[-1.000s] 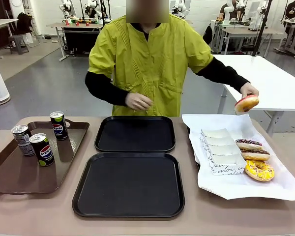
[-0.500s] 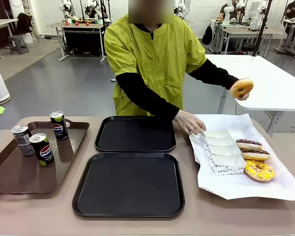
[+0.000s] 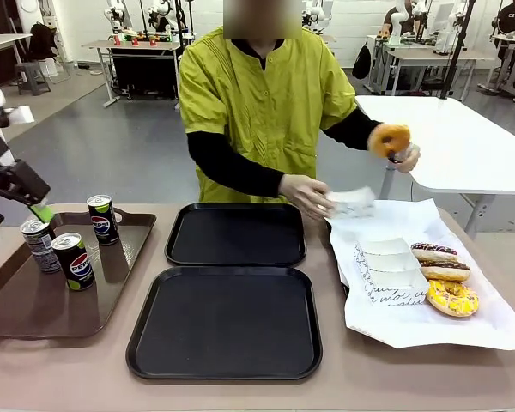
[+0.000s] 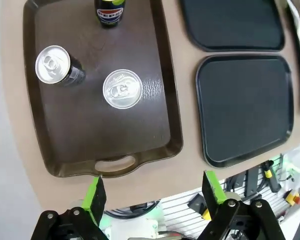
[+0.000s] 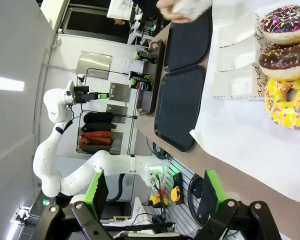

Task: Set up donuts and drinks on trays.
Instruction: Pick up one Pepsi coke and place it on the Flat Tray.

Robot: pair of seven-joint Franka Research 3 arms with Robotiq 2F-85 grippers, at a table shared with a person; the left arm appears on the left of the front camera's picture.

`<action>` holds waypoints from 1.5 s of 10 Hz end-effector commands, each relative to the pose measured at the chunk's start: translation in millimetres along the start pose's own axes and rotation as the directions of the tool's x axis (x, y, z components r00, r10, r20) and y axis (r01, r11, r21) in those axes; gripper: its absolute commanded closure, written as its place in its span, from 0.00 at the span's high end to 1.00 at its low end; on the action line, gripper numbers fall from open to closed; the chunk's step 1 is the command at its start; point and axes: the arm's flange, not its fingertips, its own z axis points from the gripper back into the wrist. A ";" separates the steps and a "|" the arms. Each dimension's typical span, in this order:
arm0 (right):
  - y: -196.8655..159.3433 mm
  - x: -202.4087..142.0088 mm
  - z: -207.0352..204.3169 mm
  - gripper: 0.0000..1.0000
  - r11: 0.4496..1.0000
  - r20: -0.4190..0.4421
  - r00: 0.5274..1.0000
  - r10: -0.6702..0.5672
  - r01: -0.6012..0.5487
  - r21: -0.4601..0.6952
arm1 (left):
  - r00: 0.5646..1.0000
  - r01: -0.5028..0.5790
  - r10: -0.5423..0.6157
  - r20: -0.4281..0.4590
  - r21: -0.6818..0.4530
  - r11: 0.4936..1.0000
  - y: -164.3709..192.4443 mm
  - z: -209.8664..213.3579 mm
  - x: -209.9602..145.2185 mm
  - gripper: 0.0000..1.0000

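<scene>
Left gripper is hanging spread and empty, high over the near rim of the brown tray. Right gripper is also hanging spread, holding nothing, off the table edge by the paper sheet.

Task is barely starting:
- Near black tray and far black tray are both lying bare mid-table, nothing loaded.
- Paper sheet is carrying a row of white boxes and three donuts beside them: yellow, chocolate, sprinkled chocolate.
- Three cans are all standing on the brown tray, none moved over.
- Person is lifting one box in one hand and holding a plain donut up in the other hand, likely boxing it.

Left to do, as I'm judging it: every donut and every can is waiting to go onto the black trays.
</scene>
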 end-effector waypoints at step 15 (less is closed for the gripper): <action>-0.7 2.7 0.0 1.00 0.999 0.016 1.000 0.022 -0.023 0.022 | 0.999 -0.047 0.050 -0.010 0.185 0.982 6.6 -73.9 65.1 1.00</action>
